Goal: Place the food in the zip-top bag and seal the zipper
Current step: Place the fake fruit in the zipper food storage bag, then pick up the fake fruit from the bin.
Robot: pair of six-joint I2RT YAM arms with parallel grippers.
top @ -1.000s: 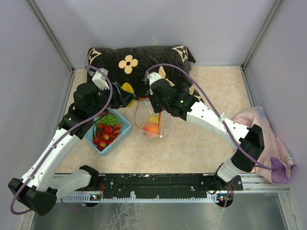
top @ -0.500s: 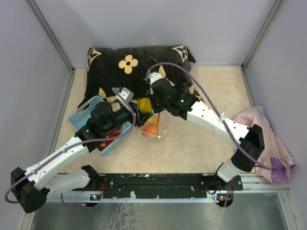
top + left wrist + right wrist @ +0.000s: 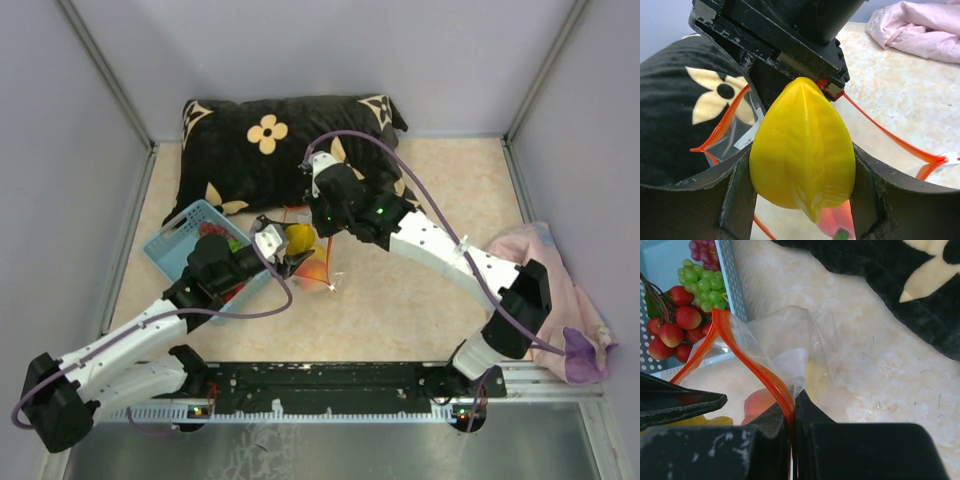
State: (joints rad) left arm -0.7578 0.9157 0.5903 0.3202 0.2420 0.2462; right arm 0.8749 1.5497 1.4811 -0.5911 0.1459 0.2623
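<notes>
Swinging across from the basket (image 3: 168, 240) over the last second, the left fingers (image 3: 801, 212) now hang at the mouth of the bag (image 3: 790, 335), spread fairly wide and clamped on the yellow fruit (image 3: 802, 150). The right fingers (image 3: 792, 426) are pinched tight on the red-orange zipper strip (image 3: 755, 367), holding the bag's mouth agape above the bench (image 3: 420, 290), just as they did a second ago. An orange peach (image 3: 316, 268) already sits inside. Some strawberries (image 3: 687, 317) and grapes (image 3: 702, 287) lie in the basket, so the loading looks roughly midway. Next, I judge, the fruit needs lowering past the strip before release; sealing comes later.
</notes>
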